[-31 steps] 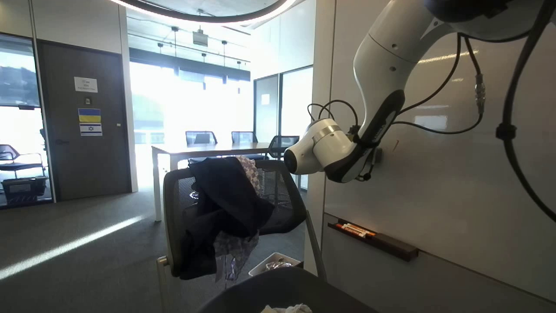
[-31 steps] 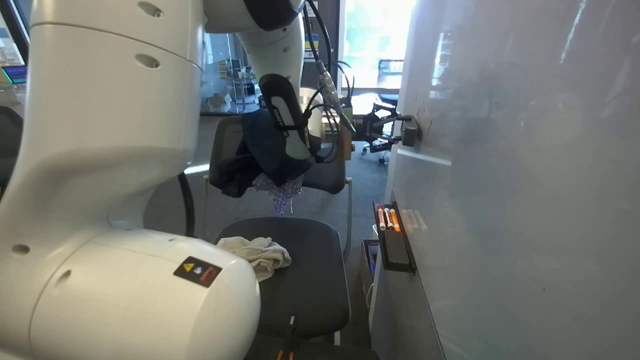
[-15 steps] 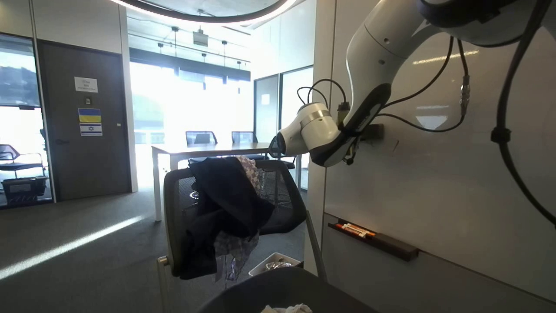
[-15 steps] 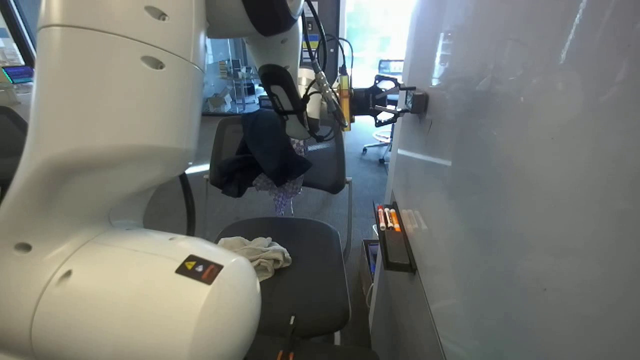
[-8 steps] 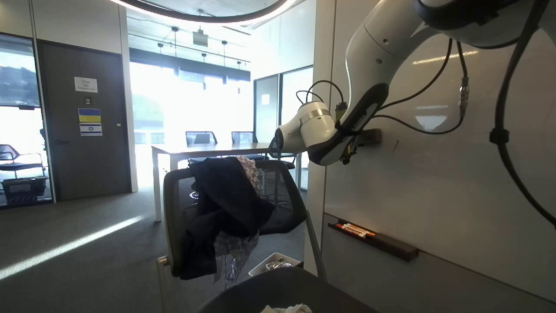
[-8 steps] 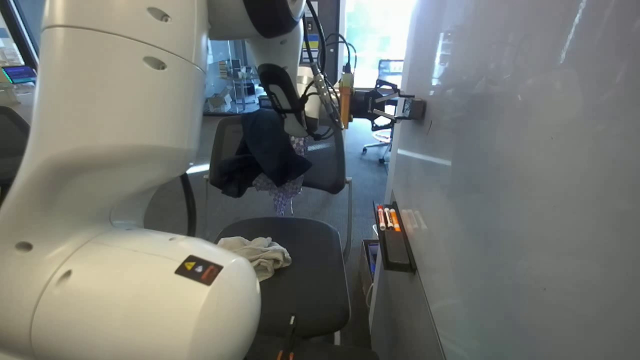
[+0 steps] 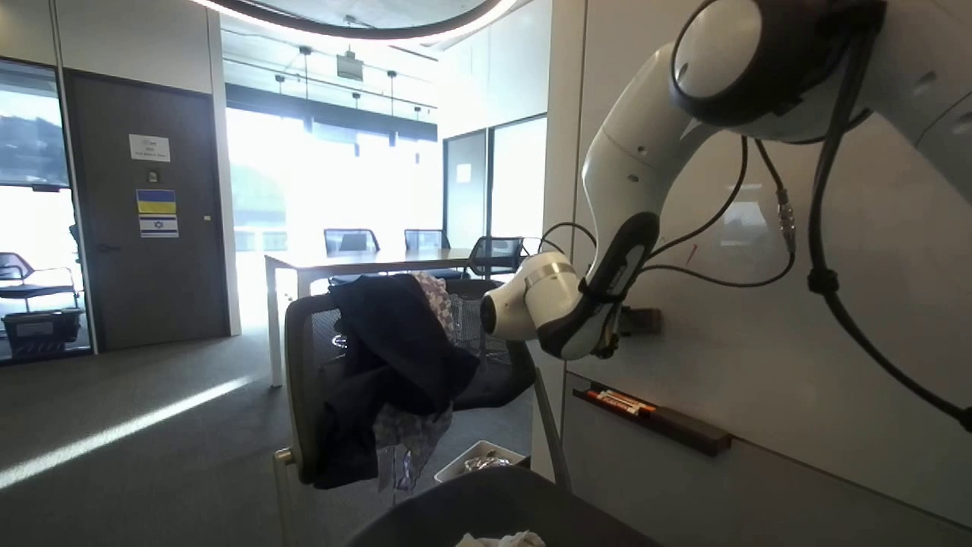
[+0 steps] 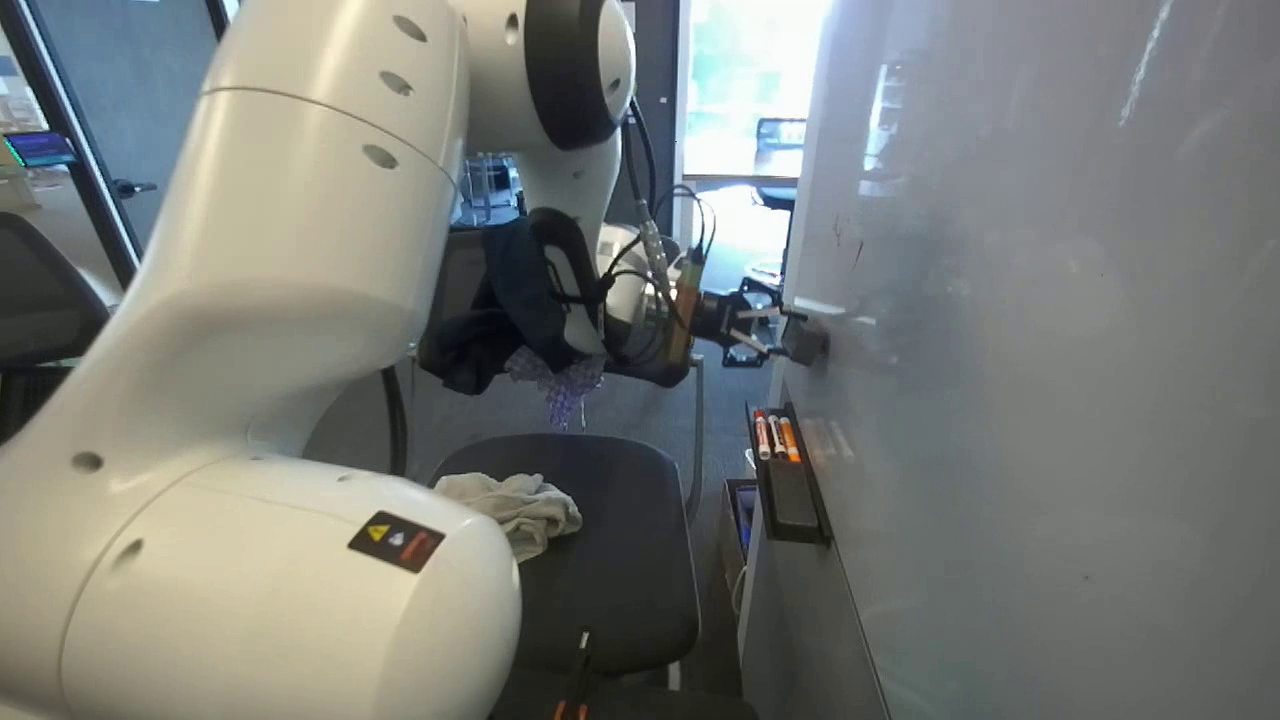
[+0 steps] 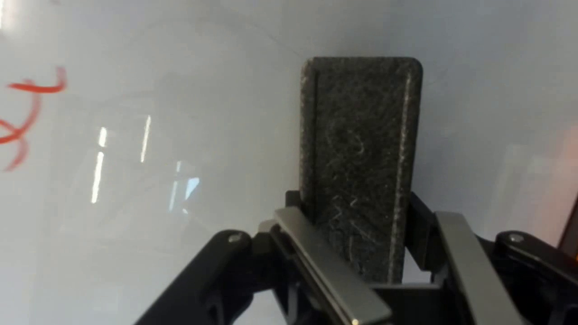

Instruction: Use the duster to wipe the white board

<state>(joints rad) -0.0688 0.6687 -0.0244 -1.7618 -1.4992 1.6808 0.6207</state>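
Arm (image 8: pixel 330 230): elbow (image 8: pixel 570 75) high, forearm (image 8: pixel 568 182) hanging, wrist (image 7: pixel 558 295) aimed sideways; in an exterior view it's right of the background desk's (image 7: pixel 364 260) left corner. Pincer (image 9: pixel 354 212) clamped on duster (image 9: pixel 361 135), up against white board (image 8: pixel 1050 400), above ledge (image 7: pixel 668 434).

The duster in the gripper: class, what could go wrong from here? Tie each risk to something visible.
The duster might twist under pressure, since a long part juts past the gripper in the wrist view. A lower stroke could knock the markers, which sit below the duster in both exterior views. The red scribbles lie apart from the duster in the wrist view; strokes could miss them.
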